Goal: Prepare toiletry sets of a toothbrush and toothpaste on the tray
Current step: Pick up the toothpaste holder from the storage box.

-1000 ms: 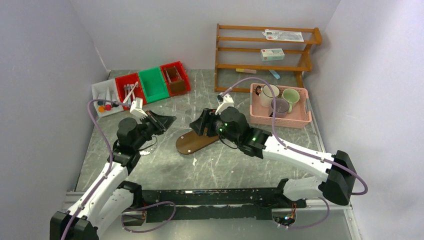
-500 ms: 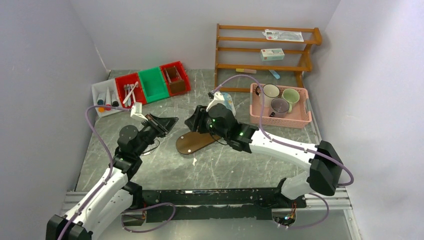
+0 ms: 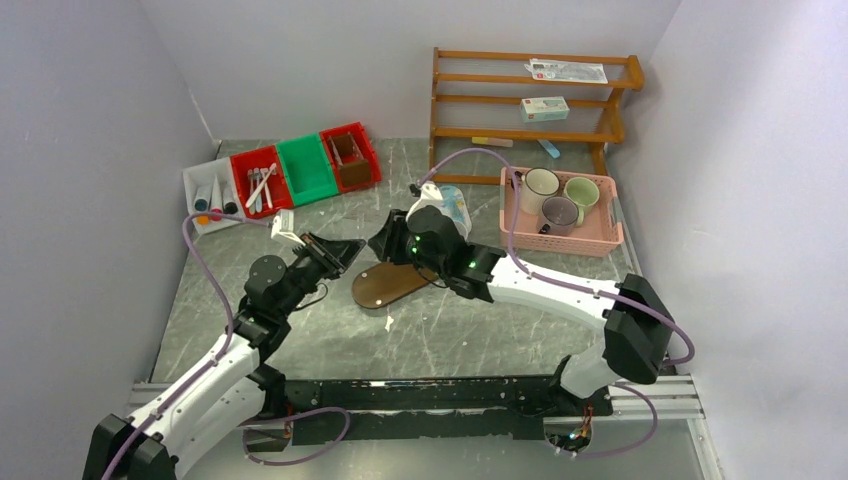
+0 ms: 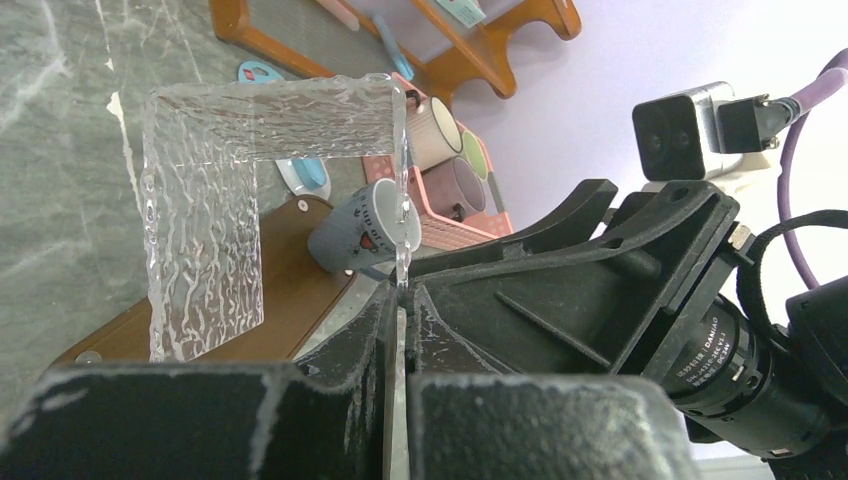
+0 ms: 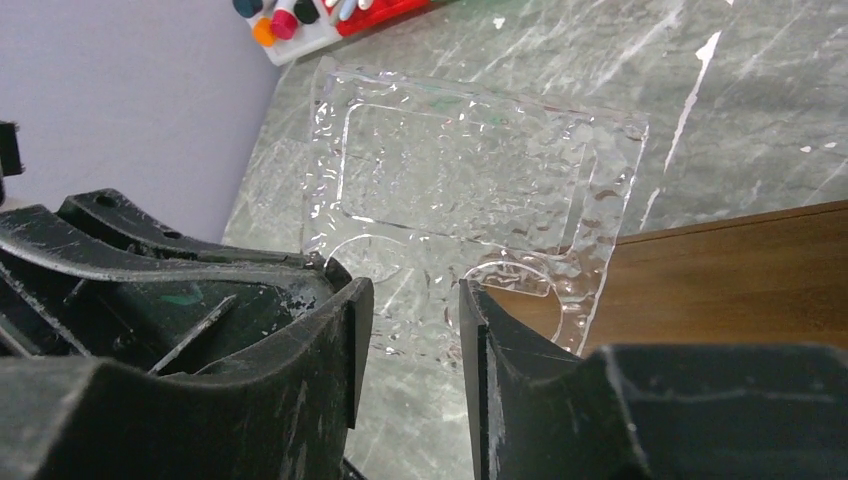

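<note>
L gripper (image 4: pixel 398 300) is pinching a clear sheet (image 4: pixel 200 250), fingers pressed tight on one edge. The sheet is textured, bent into an L, & standing up from the fingertips. In the top view this gripper is hanging over the table (image 3: pixel 450 330), just left of the tray (image 3: pixel 385 288), & pointing toward R gripper (image 3: pixel 385 240).

R gripper is facing it from over the tray's mid part, fingers spread w/ a clear gap. In the R wrist view the sheet is showing through & above that gap, w/ an embossed rectangle & round shapes on it. Can't tell if either R finger is touching it. The two grippers are sitting v. close, nearly tip to tip.

The tray is lying flat on the table approx. centre, long axis slanting from near-left to far-right, far end partly hidden by the R arm. A grey mug (image 4: pixel 365 232) is standing on that far end.

Right of the tray, a pink basket (image 3: pixel 560 240) is holding 3 other mugs (image 3: pixel 560 212). Behind it a wooden rack (image 3: pixel 530 132) is carrying small boxes. Far left, a row of bins (image 3: pixel 305 170) (white, red, green, red) is sitting by the wall, w/ white sticks in the first red one.
</note>
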`<action>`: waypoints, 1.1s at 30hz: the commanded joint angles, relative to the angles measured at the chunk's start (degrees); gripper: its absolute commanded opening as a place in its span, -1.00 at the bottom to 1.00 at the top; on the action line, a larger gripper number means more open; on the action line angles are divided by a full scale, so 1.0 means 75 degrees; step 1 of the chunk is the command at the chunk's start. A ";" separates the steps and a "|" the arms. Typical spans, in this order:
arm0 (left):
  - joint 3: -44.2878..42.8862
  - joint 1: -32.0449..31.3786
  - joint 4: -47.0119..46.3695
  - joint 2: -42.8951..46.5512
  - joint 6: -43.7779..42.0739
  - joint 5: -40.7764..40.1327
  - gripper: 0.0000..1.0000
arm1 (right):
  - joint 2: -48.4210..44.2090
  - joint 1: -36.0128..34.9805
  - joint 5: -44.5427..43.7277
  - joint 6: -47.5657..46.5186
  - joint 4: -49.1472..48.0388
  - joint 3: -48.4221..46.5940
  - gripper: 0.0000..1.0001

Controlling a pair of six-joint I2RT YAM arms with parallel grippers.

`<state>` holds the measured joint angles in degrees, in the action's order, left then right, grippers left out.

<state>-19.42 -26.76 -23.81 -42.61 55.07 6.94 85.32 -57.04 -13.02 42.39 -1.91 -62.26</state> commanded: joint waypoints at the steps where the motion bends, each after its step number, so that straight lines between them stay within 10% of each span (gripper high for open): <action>1: 0.0081 -0.0234 -0.0869 0.0063 0.0075 -0.0282 -0.90 | 0.0218 -0.0048 -0.0453 -0.0008 0.0179 -0.0194 -0.18; 17: 0.0047 -0.0614 -0.0784 -0.0141 -0.0015 -0.0504 -0.89 | 0.0542 -0.0070 -0.0962 -0.0364 0.0858 -0.0540 -0.66; 23: -0.0417 -0.0615 0.0379 -0.0064 -0.0540 -0.0684 -0.32 | 0.0490 -0.0060 -0.1166 -0.0825 0.1373 -0.0756 -1.00; 33: -0.1677 -0.0614 0.2707 0.0159 -0.1975 -0.1279 0.24 | 0.0654 -0.0067 -0.1096 -0.1834 0.2964 -0.1595 -1.00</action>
<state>-26.44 -30.89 -12.53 -42.96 47.53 1.69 89.32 -57.36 -20.18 33.01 14.66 -70.65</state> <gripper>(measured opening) 0.597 0.272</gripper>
